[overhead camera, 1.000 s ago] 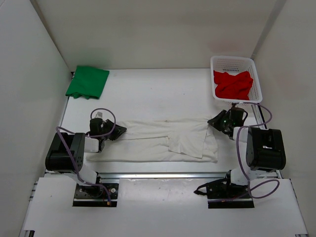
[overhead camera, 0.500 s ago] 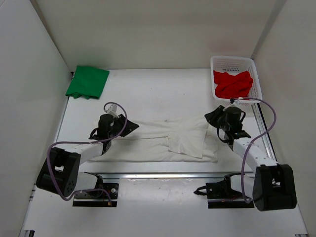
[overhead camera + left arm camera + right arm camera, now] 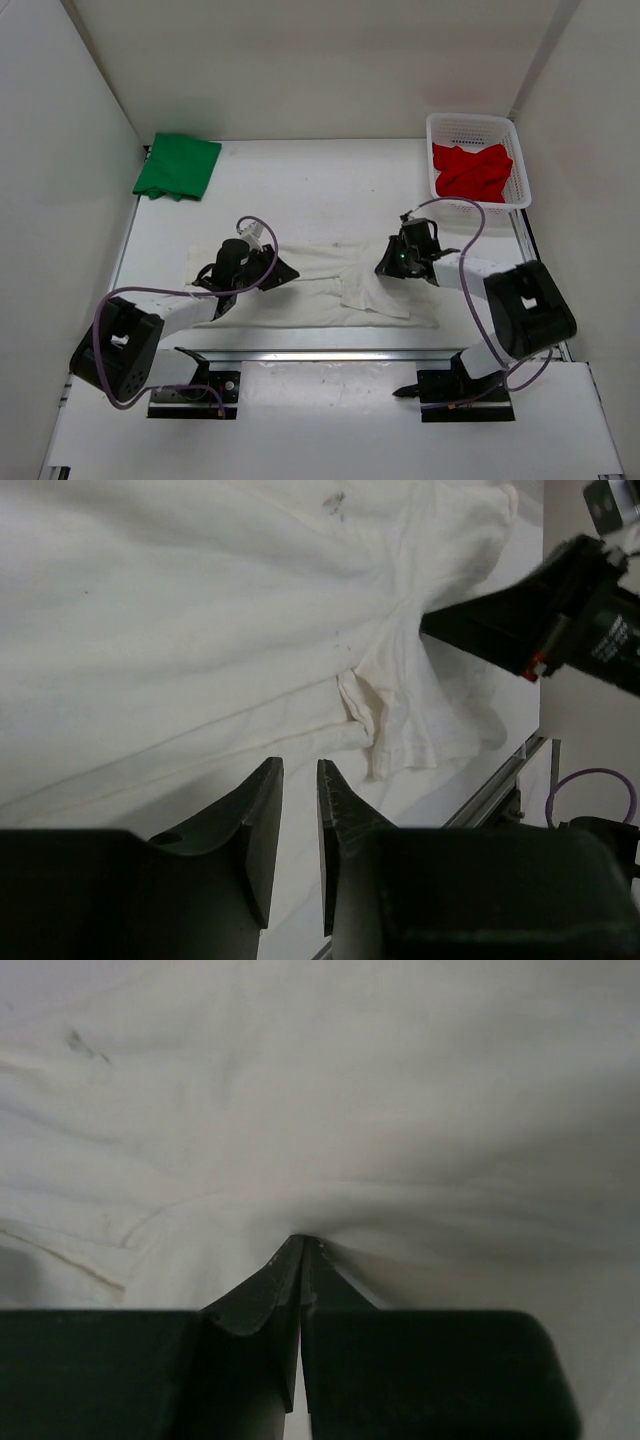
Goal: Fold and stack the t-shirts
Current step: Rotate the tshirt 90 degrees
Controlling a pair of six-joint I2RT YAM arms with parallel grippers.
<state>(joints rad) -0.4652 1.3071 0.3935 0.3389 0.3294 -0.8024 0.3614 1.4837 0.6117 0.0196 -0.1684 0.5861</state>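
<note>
The left pincer [image 3: 298, 770] doesn't pinch the white t-shirt [image 3: 200, 610]; the left wrist view shows nothing between its fingers.

No text, label, brand, number or sign can be read in any view. The black right end effector [image 3: 428, 623] carries a small red mark on its body, and a pale tag sits on the arm behind it. Both are too blurred to make out.
</note>
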